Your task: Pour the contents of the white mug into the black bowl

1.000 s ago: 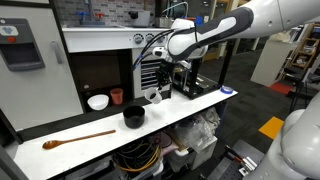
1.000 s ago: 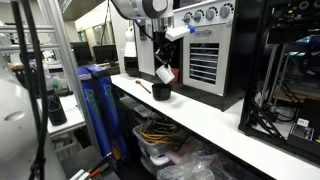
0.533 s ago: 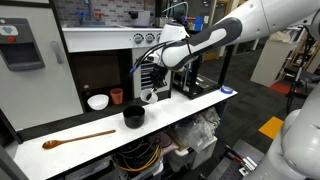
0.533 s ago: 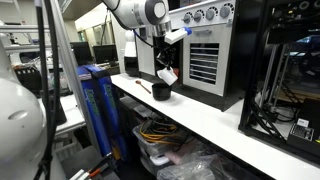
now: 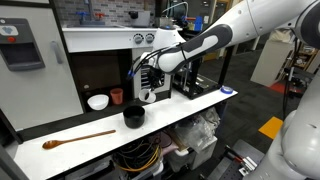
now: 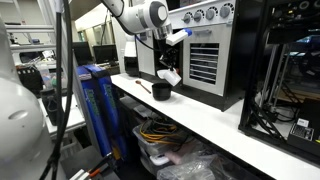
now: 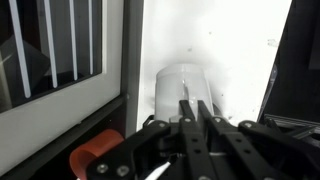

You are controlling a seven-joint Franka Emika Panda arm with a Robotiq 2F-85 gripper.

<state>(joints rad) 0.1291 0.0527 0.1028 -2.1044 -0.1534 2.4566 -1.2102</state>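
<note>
My gripper (image 5: pixel 151 90) is shut on the white mug (image 5: pixel 148 97) and holds it tilted in the air. The mug hangs just above and a little to one side of the black bowl (image 5: pixel 133 116), which stands on the white counter. In an exterior view the mug (image 6: pixel 169 76) is close over the bowl (image 6: pixel 161 92), below the gripper (image 6: pixel 165 66). In the wrist view the shut fingers (image 7: pixel 196 104) clamp the white mug (image 7: pixel 180 82). The bowl does not show there.
A white shallow bowl (image 5: pixel 97 101) and a red-orange cup (image 5: pixel 116 96) stand behind the black bowl; the cup also shows in the wrist view (image 7: pixel 95 157). A wooden spoon (image 5: pixel 78 138) lies along the counter front. A machine with a vented panel (image 6: pixel 203 62) stands right behind.
The gripper has carried the white mug sideways and slightly down, closer to the black bowl. The bowl, cup and spoon have not moved.
</note>
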